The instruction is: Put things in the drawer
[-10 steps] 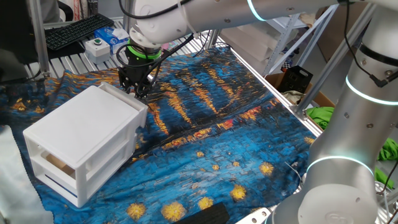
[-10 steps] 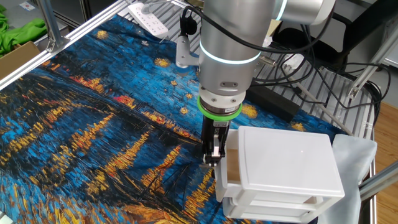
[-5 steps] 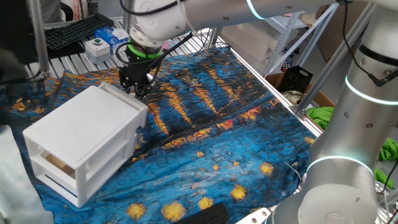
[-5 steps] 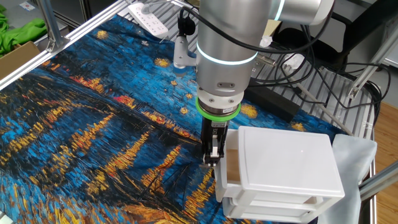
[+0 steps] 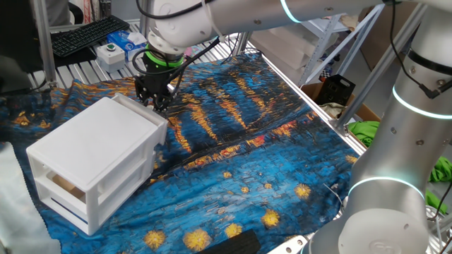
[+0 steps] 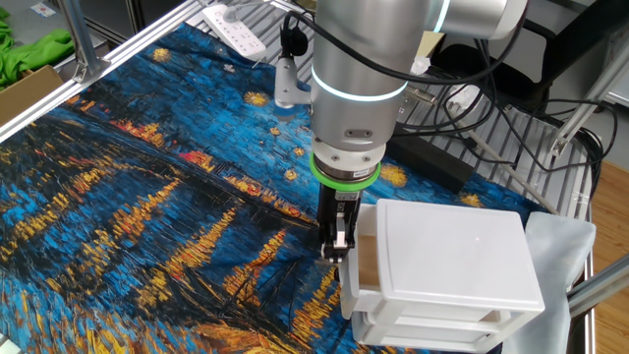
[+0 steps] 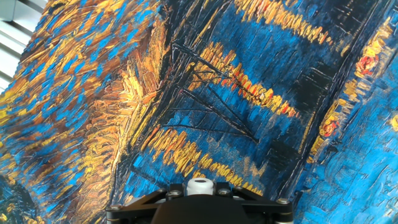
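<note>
The white two-drawer cabinet [image 5: 92,152] stands on the blue and yellow painted cloth. Its upper drawer [image 6: 366,248] sticks out a little on the gripper's side. Something tan [image 6: 367,265] shows inside that drawer, and something tan [image 5: 62,185] also shows through the cabinet's other end. My gripper [image 6: 335,252] points straight down, its fingertips right against the drawer's protruding end [image 5: 134,106]. The fingers [image 5: 157,103] stand close together and I see something white between them. The hand view shows cloth, with the gripper's black finger mount at the bottom. No loose block lies on the cloth.
A power strip [image 6: 234,24] and cables [image 6: 472,108] lie beyond the cloth's far edge. A keyboard [image 5: 88,34] and a small white box [image 5: 113,51] sit behind the cabinet. A metal frame post [image 5: 44,42] stands close by. Green fabric [image 5: 369,131] lies off the table.
</note>
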Robot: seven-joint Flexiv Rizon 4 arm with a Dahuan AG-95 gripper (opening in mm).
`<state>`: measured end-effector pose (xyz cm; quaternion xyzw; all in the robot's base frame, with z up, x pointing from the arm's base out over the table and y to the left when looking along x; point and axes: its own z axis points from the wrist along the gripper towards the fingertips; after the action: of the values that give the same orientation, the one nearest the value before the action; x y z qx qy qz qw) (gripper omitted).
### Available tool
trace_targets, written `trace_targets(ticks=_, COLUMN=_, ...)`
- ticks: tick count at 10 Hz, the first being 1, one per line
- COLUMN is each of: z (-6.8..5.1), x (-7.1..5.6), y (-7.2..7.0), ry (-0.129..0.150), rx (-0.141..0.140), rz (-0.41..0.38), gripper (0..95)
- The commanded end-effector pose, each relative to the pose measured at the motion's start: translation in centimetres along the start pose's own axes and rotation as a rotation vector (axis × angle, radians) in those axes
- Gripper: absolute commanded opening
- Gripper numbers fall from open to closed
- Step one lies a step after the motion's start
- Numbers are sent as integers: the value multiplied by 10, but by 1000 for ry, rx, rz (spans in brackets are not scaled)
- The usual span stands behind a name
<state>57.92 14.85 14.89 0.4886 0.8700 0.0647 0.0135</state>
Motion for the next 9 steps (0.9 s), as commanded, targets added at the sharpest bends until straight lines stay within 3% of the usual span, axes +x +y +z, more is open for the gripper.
trace_targets(ticks=1, z=0, x=0, y=0, ry=-4, rx=2, rz=5, gripper=0)
trace_targets(ticks=9, z=0, x=0, y=0, ry=-10, rx=5, rz=10, gripper=0)
